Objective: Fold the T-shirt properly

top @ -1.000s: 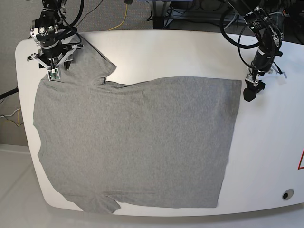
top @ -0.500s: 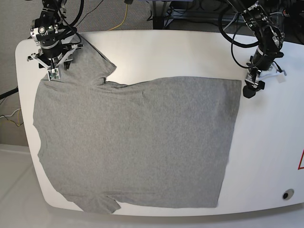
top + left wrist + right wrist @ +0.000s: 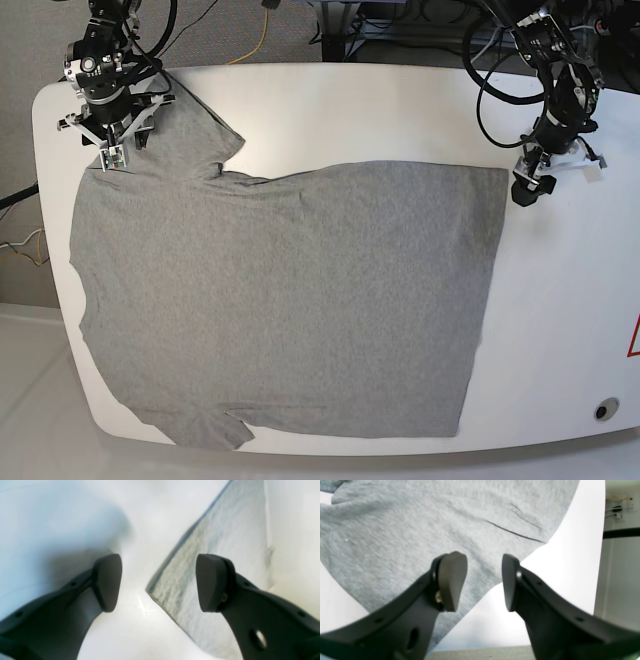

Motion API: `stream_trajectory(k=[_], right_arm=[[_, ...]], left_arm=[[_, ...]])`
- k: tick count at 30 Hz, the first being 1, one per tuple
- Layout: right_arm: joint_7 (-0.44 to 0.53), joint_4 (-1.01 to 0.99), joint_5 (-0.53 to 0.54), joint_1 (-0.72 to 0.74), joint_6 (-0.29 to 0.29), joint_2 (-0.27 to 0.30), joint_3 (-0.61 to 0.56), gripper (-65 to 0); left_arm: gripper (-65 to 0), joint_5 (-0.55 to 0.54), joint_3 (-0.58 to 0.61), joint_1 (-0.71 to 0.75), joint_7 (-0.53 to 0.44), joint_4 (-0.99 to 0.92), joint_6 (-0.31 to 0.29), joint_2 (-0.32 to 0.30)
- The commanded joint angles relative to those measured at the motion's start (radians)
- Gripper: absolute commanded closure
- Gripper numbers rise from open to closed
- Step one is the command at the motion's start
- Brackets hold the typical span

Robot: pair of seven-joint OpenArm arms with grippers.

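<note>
The grey T-shirt (image 3: 290, 300) lies spread flat over the white table (image 3: 560, 330), one sleeve at the far left and another at the near left. My left gripper (image 3: 527, 190) hovers just off the shirt's far right corner. In the left wrist view it (image 3: 158, 580) is open, with the shirt's corner (image 3: 225, 530) on the table below the gap. My right gripper (image 3: 112, 150) stands over the far left sleeve. In the right wrist view it (image 3: 483, 580) is open, with the sleeve (image 3: 395, 530) under it and nothing between the fingers.
Bare white table runs along the right side and the far edge. A small round hole (image 3: 603, 409) and a red mark (image 3: 634, 338) sit near the right front corner. Cables (image 3: 250, 40) hang behind the table.
The left arm's wrist has shifted slightly to the right, while its gripper stays by the shirt's corner. The right arm and the shirt have not moved.
</note>
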Motion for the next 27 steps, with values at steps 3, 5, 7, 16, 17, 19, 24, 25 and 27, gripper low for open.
stream_trajectory(k=[3, 5, 7, 16, 17, 19, 24, 25, 27], right_arm=[[0.016, 0.015, 0.003, 0.002, -0.001, 0.01, 0.005, -26.5], [0.016, 0.015, 0.003, 0.002, -0.001, 0.01, 0.005, -26.5], [0.016, 0.015, 0.003, 0.002, -0.001, 0.01, 0.005, -26.5], [0.016, 0.015, 0.003, -0.001, -0.001, 0.01, 0.005, -26.5], [0.016, 0.015, 0.003, -0.001, -0.001, 0.01, 0.005, -26.5], [0.016, 0.015, 0.003, -0.003, -0.001, 0.01, 0.005, -26.5], [0.016, 0.015, 0.003, -0.003, -0.001, 0.01, 0.005, -26.5], [0.016, 0.015, 0.003, -0.003, -0.001, 0.01, 0.005, -26.5], [0.016, 0.015, 0.003, -0.003, -0.001, 0.01, 0.005, -26.5]], left_arm=[[-43.5, 0.023, 0.027, -0.01, -0.004, 0.014, -0.002, -0.006], [-43.6, 0.035, 0.039, -0.01, -0.004, 0.014, -0.002, -0.006], [-43.6, 0.049, 0.055, -0.01, -0.004, 0.014, -0.002, -0.005], [-43.5, 0.124, 0.09, -0.01, -0.004, 0.011, -0.002, 0.025], [-43.5, 0.13, 0.099, -0.008, -0.004, 0.011, -0.002, 0.025], [-43.5, 0.135, 0.111, -0.007, -0.004, 0.011, -0.002, 0.026], [-43.5, 0.135, 0.114, -0.007, -0.004, 0.011, -0.002, 0.044], [-43.5, 0.135, 0.114, -0.007, -0.004, 0.011, -0.002, 0.046], [-43.5, 0.135, 0.114, -0.007, -0.004, 0.011, -0.002, 0.051]])
